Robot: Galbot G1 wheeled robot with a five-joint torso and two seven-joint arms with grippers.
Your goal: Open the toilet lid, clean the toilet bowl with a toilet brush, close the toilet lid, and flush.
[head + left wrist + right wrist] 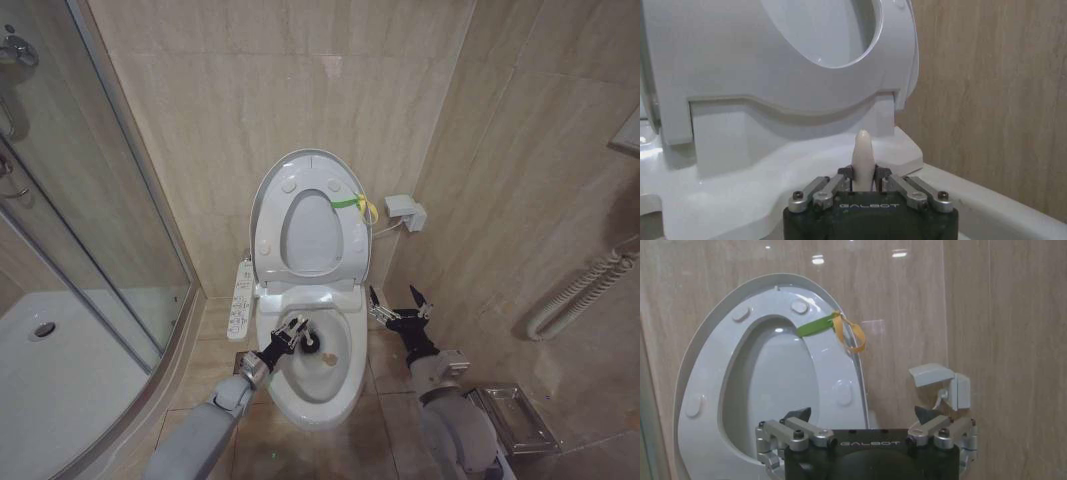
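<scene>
Beige tiled walls close in on the white ceramic toilet bowl, its large smooth white plastic toilet lid upright at 12 o'clock. The left end effector grips the thin white toilet brush handle over the rim; sweep gently inside the basin. The right end effector hangs open at 3 o'clock, near the wall.

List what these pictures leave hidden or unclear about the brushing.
- Bristle head of the thin white toilet brush: in the left wrist view the left gripper, shut on the handle, hides the lower end.
- Head view: the left gripper over the white ceramic toilet bowl covers only part of the brush; the dark patch beside it is the bristle head.
- Bowl interior: outside the right wrist view, where the open right gripper faces the raised white plastic toilet lid.
</scene>
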